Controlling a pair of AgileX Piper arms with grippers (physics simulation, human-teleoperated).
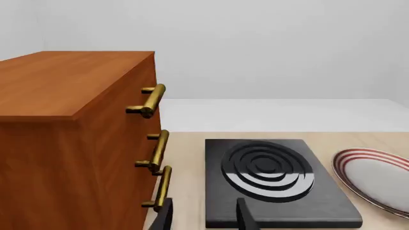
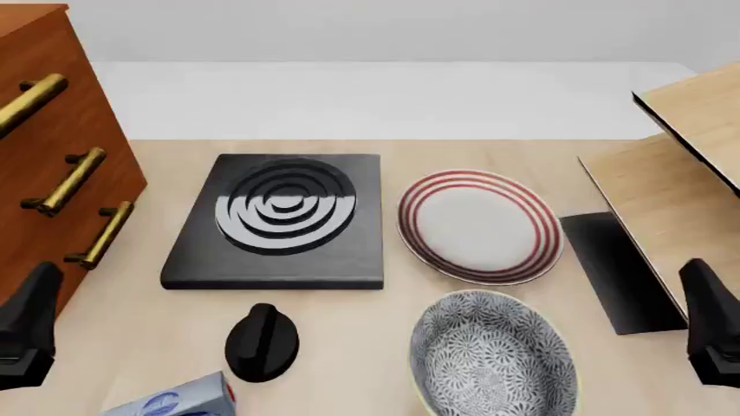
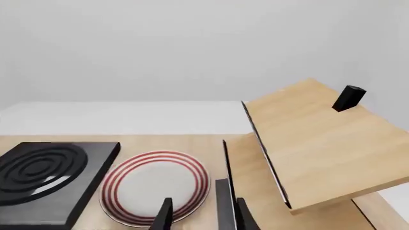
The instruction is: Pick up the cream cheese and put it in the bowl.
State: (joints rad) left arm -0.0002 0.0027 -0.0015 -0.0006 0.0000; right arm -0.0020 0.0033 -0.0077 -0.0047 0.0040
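The cream cheese [image 2: 176, 401], a light blue-grey box with a blue oval logo and a red end, lies at the front left table edge, partly cut off by the frame. The bowl [image 2: 491, 362], deep with a grey-and-white floral inside, stands at front centre-right and is empty. My left gripper [image 2: 26, 334] hangs at the left edge, left of and behind the box. The left wrist view shows it [image 1: 204, 218] open and holding nothing. My right gripper [image 2: 715, 325] hangs at the right edge, right of the bowl. It [image 3: 203, 218] is open and empty too.
A black knob [image 2: 262, 341] lies just behind the box. Behind it sits a black stove plate [image 2: 277, 217], and a red-ringed white plate [image 2: 480, 225] lies beyond the bowl. A wooden drawer cabinet [image 2: 47, 130] with brass handles stands left. A tilted wooden rack [image 2: 682, 165] stands right.
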